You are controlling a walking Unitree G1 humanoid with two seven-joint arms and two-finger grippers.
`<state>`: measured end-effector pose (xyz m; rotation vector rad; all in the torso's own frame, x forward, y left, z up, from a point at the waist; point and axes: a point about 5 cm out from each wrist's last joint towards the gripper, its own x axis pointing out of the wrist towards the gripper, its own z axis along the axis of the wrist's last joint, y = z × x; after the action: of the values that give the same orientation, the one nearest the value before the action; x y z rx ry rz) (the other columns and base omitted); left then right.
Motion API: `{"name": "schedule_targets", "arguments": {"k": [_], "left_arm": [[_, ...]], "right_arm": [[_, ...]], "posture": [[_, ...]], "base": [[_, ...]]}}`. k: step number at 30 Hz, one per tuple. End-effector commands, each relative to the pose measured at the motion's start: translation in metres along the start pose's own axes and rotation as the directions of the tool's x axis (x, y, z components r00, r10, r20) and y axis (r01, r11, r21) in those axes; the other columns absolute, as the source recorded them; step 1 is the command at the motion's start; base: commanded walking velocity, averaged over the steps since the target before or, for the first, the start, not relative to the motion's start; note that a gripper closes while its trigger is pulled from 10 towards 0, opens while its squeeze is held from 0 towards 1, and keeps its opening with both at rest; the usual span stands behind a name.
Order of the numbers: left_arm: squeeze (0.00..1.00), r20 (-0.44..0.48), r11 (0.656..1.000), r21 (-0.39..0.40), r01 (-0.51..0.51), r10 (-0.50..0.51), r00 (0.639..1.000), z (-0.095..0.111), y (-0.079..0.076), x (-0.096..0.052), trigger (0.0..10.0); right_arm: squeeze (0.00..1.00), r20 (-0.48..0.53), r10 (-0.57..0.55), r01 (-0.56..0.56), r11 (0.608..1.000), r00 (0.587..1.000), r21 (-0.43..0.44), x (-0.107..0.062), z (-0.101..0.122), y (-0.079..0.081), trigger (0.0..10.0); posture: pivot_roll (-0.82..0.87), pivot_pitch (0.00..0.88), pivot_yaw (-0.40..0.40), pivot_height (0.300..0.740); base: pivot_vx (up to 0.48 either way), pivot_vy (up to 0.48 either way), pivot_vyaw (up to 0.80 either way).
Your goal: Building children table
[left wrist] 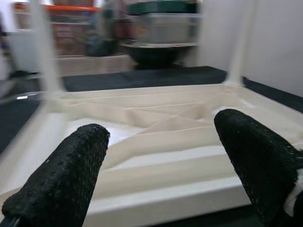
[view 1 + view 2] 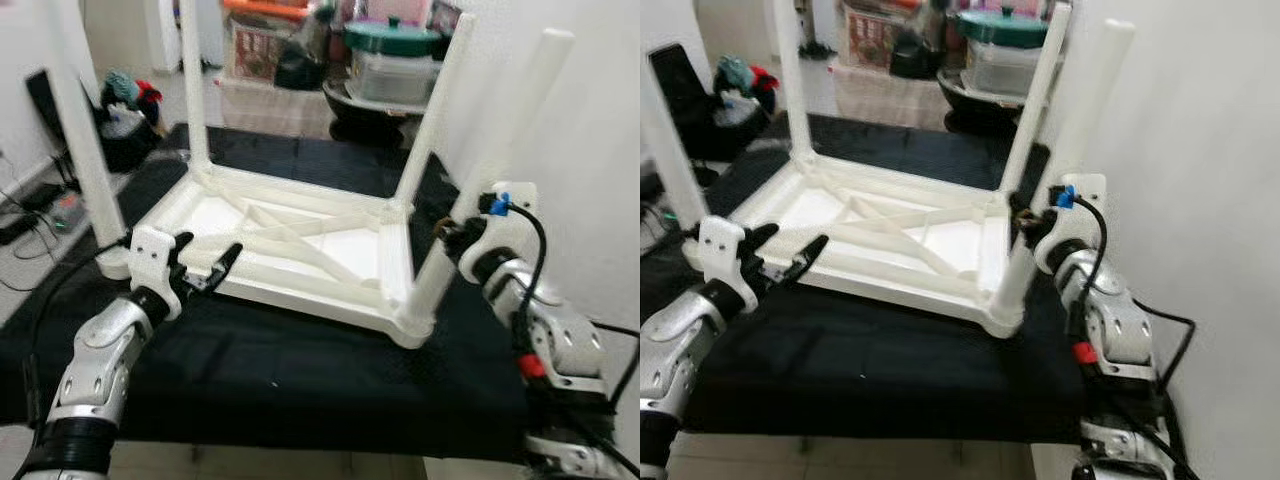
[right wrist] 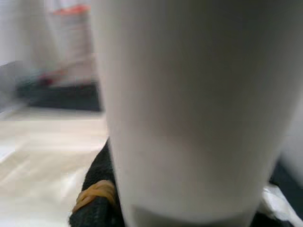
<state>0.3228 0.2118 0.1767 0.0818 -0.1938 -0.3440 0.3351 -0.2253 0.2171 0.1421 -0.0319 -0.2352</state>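
A white children's table (image 2: 290, 240) lies upside down on a black-covered surface (image 2: 300, 370), with its legs pointing up. My left gripper (image 2: 210, 252) is open at the table's near left edge, close to the rim, with nothing between its fingers (image 1: 66, 179). The left wrist view looks across the ribbed underside of the table (image 1: 156, 113). My right gripper (image 2: 455, 235) is shut on the lower part of the near right leg (image 2: 505, 140), which leans slightly. In the right wrist view that leg (image 3: 189, 94) is very close, with a black finger (image 3: 94, 198) beside it.
A white wall (image 2: 600, 150) stands close on the right. Behind the table are boxes (image 2: 265, 50), a clear bin with a green lid (image 2: 395, 40) and a dark bowl. On the left floor lie cables (image 2: 30, 200) and a black chair with coloured cloths on it stands there.
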Motion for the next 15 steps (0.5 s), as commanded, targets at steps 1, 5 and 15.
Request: {"name": "schedule_targets", "arguments": {"k": [1,5,15], "left_arm": [[0.55,-0.010,1.000,0.001,0.003,-0.003,1.000,-0.001,-0.001,0.001,10.0],[0.55,-0.009,1.000,-0.007,0.001,-0.001,1.000,-0.002,-0.002,0.001,10.0],[0.53,-0.010,1.000,-0.007,-0.007,0.007,1.000,-0.002,0.000,0.001,10.0]], "right_arm": [[0.00,-0.123,-0.405,0.406,0.914,0.906,-0.024,-0.016,-0.037,-0.047,0.0],[0.00,-0.141,-0.415,0.421,0.907,0.899,0.014,-0.035,-0.047,-0.020,0.0],[1.00,-0.024,0.213,-0.213,0.977,0.977,0.023,-0.039,-0.022,0.064,10.0]], "posture": [[0.10,0.000,-0.113,0.740],[0.09,0.000,-0.107,0.740],[0.09,0.000,-0.123,0.740]], "base": [[0.000,0.000,0.00],[0.000,0.000,0.00],[0.000,0.000,0.00]]}}
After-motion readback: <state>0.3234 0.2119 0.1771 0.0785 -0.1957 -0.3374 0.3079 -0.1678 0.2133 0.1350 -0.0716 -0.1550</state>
